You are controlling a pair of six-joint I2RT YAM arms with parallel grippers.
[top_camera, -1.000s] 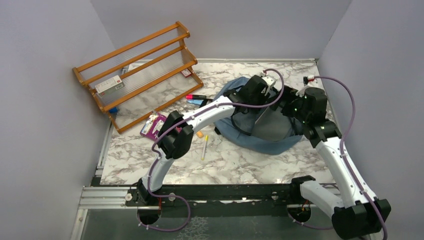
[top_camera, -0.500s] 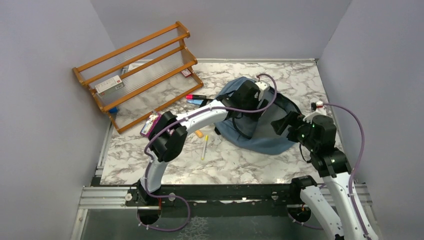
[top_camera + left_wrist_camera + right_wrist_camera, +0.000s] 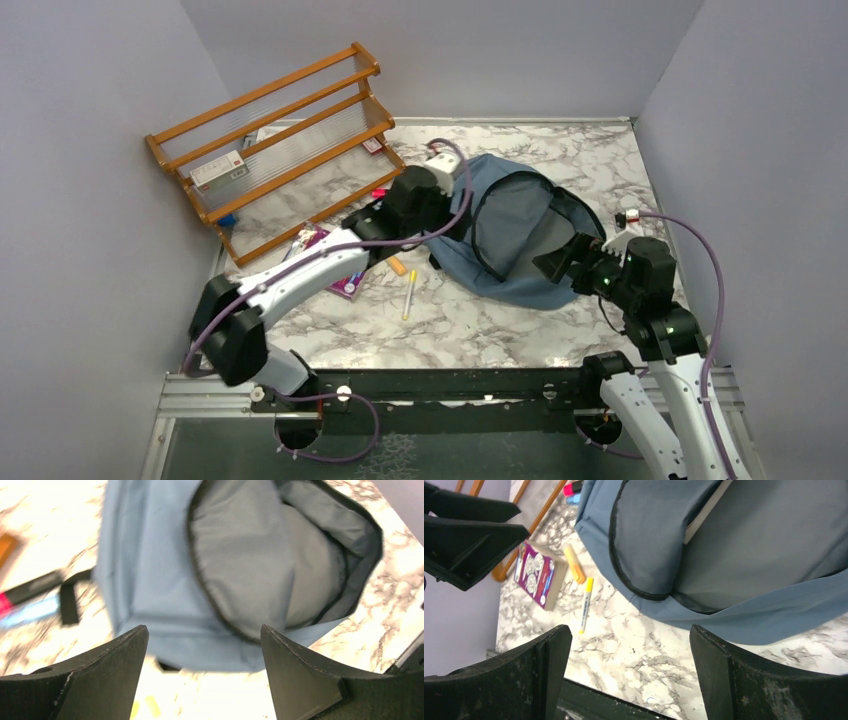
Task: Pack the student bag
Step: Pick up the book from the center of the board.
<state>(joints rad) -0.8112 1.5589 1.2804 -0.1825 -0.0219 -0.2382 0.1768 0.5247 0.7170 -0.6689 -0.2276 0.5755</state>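
Two grippers, both spread wide and holding nothing: the left gripper (image 3: 204,630) hovers above the student bag (image 3: 150,575), and the right gripper (image 3: 630,627) hangs just off its near edge. The bag lies slumped on the marble table (image 3: 480,320), right of centre, mouth gaping. It looks soft, floppy and light, so I'd pinch the black-bound zipper rim (image 3: 210,595); loose cloth would likely just bunch.

The student bag (image 3: 520,232) is lying open in the middle right, its wide mouth facing up. The wooden rack (image 3: 275,150) is blocking the upper left. A yellow pen (image 3: 409,293) and purple book (image 3: 536,573) are lying left of it.
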